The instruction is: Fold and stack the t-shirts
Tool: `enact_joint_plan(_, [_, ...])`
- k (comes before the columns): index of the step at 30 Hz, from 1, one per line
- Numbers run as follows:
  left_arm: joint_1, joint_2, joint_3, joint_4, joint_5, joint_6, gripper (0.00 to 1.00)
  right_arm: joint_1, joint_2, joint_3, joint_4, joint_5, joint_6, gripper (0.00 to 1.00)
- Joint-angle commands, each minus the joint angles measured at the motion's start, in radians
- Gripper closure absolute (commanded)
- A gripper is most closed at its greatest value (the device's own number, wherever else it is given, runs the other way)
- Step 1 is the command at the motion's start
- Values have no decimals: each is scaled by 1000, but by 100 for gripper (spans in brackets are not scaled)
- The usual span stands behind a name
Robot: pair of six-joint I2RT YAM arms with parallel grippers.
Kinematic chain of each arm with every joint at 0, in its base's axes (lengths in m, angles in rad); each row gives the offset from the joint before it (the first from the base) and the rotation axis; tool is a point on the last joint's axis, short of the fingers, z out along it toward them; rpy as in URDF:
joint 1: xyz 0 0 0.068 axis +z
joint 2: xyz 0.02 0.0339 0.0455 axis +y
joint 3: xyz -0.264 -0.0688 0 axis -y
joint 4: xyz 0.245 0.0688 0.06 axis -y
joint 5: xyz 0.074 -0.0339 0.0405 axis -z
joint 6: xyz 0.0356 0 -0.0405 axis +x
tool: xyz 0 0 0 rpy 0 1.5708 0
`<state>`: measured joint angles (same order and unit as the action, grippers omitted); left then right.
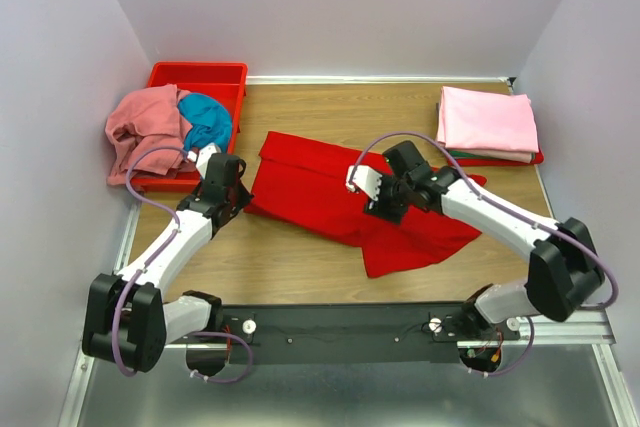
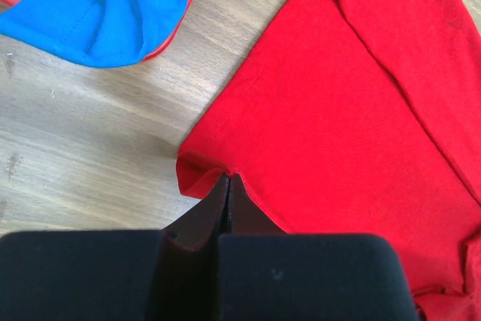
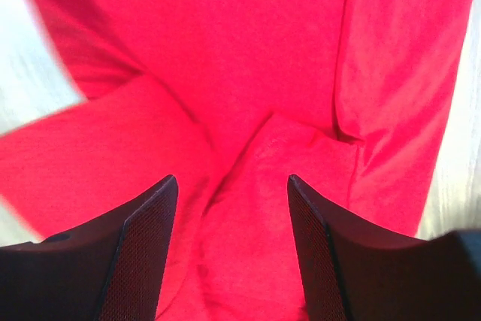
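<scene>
Left end effector (image 2: 228, 189), its black fingers pressed together, pinches the hemmed corner of the red t-shirt (image 1: 310, 192), where the soft cloth curls up off the wood-grain desk (image 1: 300, 267). Right end effector (image 3: 231, 216) hangs with textured black fingers spread wide over a rumpled fold of the same shirt, which sprawls across the desk's middle. At the far left corner, a rigid red plastic bin (image 1: 200, 75) carries a bunched salmon pink t-shirt (image 1: 145, 122) and a teal t-shirt (image 1: 208, 119), both spilling over its rim. At the far right corner lies a squarely folded light pink t-shirt (image 1: 487, 119).
</scene>
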<state>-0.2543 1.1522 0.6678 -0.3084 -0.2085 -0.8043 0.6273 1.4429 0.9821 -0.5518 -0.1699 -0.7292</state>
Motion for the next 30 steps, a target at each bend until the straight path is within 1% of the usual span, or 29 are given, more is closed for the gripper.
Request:
enact_joint_plan(1, [9, 6, 19, 26, -14, 25, 100, 0, -81, 14, -100, -196, -36, 33])
enact_joint_plan(2, [9, 6, 18, 28, -11, 27, 100, -1, -91, 3, -156, -300, -53, 32])
enact_joint_plan(4, [9, 4, 18, 28, -6, 27, 100, 5, -119, -45, -222, -399, -102, 32])
enact_joint_plan(5, [9, 4, 16, 29, -5, 28, 100, 9, -125, -66, -237, -474, -116, 32])
enact_joint_plan(8, [9, 3, 10, 29, -2, 27, 100, 32, -151, -140, -247, -511, -124, 34])
enact_joint_plan(13, [9, 1, 10, 25, 1, 25, 100, 110, -182, -207, -241, -447, -115, 42])
enact_joint_plan(15, [10, 3, 12, 23, 3, 25, 100, 124, -188, -223, -229, -425, -104, 43])
enact_joint_plan(23, [9, -3, 18, 5, 3, 22, 100, 225, -158, -250, -148, -326, -84, 44])
enact_joint_plan(28, [9, 0, 13, 5, 8, 16, 100, 284, -78, -238, -62, -231, -52, 46])
enact_joint_plan(30, [10, -2, 6, 8, 14, 14, 100, 288, -53, -217, -47, -198, -41, 46])
